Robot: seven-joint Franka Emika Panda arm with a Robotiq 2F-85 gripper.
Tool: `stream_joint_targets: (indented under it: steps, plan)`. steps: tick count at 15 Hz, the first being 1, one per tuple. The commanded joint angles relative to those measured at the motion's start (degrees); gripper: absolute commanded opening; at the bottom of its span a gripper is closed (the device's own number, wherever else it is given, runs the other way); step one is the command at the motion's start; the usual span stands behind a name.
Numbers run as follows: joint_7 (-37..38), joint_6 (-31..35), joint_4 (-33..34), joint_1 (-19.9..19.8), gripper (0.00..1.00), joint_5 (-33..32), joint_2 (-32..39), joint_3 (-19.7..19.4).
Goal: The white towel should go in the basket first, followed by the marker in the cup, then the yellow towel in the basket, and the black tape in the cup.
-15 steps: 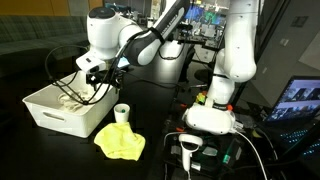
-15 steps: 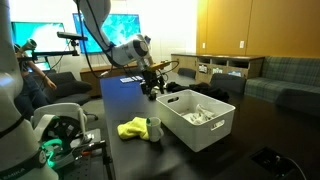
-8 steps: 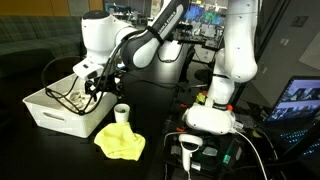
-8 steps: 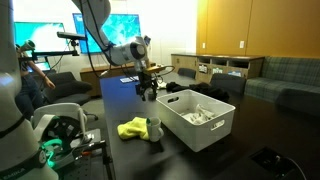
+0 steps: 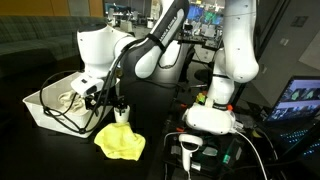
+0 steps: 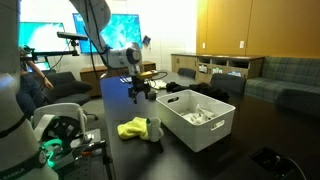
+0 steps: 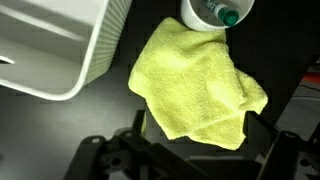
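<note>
The yellow towel (image 7: 195, 80) lies crumpled on the dark table and shows in both exterior views (image 5: 120, 141) (image 6: 131, 128). The white cup (image 7: 205, 12) stands just beyond it with the green-capped marker (image 7: 231, 15) inside. The white basket (image 7: 60, 50) holds the white towel (image 6: 200, 115). My gripper (image 7: 200, 130) is open and empty, hovering above the yellow towel's near edge with the fingers (image 7: 141, 125) on either side of it. In an exterior view the gripper (image 5: 108, 100) hangs between the basket (image 5: 50, 112) and the cup (image 5: 121, 113). I cannot see the black tape.
The robot base (image 5: 212, 115) stands off the table, beside it, with cables and a device (image 5: 190, 148) in front of it. A laptop (image 5: 298, 100) sits near the robot base. Couches and cabinets (image 6: 215, 72) lie beyond the table.
My gripper has moved out from over the basket and down toward the cup and yellow towel. The objects have stayed put.
</note>
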Motion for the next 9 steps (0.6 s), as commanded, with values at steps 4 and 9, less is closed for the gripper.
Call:
stream_joint_targets:
  steps: [4, 9]
  plan:
    - [4.0, -1.6, 5.2, 1.3, 1.00, 3.5, 8.5, 0.3]
    - [3.1, 0.3, 4.9, -0.1, 1.00, 7.9, 12.2, 1.2]
